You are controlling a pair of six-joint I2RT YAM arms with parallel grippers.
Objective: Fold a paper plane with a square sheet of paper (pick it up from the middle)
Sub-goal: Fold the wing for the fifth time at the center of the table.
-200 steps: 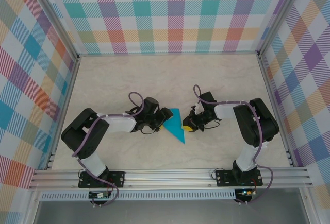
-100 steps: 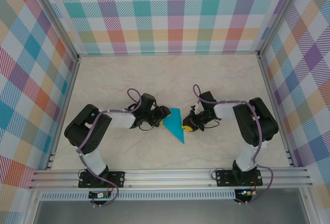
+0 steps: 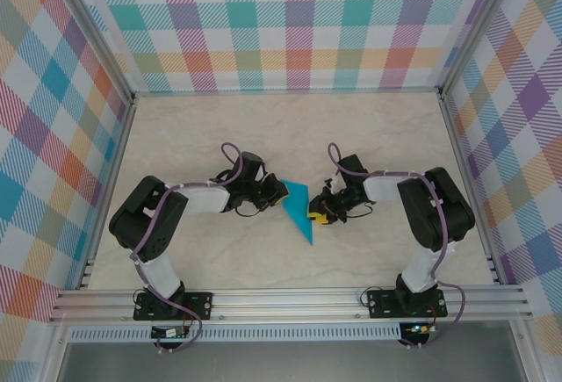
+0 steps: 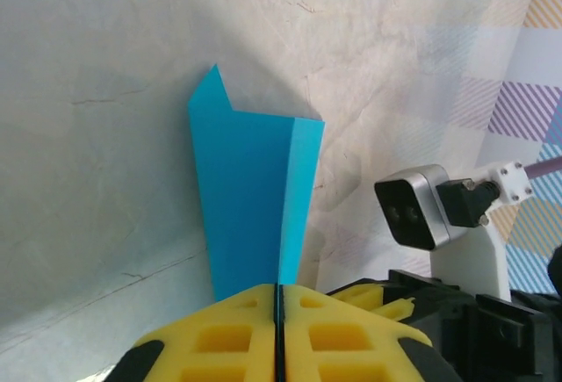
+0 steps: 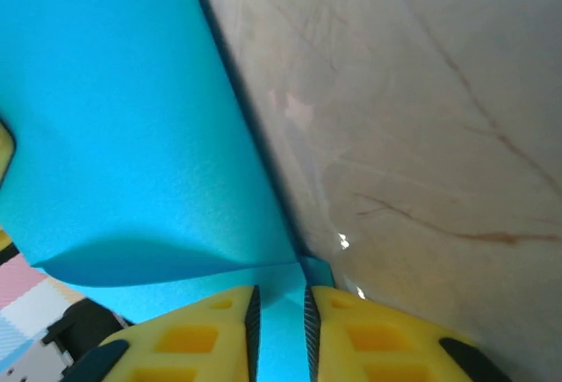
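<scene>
The teal-blue square sheet of paper [image 3: 297, 208] is folded into a long pointed triangle, a paper plane shape, between the two arms. My left gripper [image 3: 275, 194] is shut on its left edge. In the left wrist view the yellow pads [image 4: 228, 329] meet on the paper [image 4: 250, 189], which stands up from them with a fold line down it. My right gripper [image 3: 313, 216] is at the paper's right edge. Its jaws [image 5: 279, 294] stand a narrow gap apart, with the paper [image 5: 132, 136] lying in the gap and a flap lifted above it.
The marble-look tabletop [image 3: 378, 136] is ringed by an aluminium frame [image 3: 290, 299] and checkered walls. The right arm's wrist camera [image 4: 411, 209] sits close behind the paper in the left wrist view.
The left gripper slid in to the paper's left edge and closed on it. The right gripper's jaws parted slightly. The paper's top edge shifted a little to the left.
</scene>
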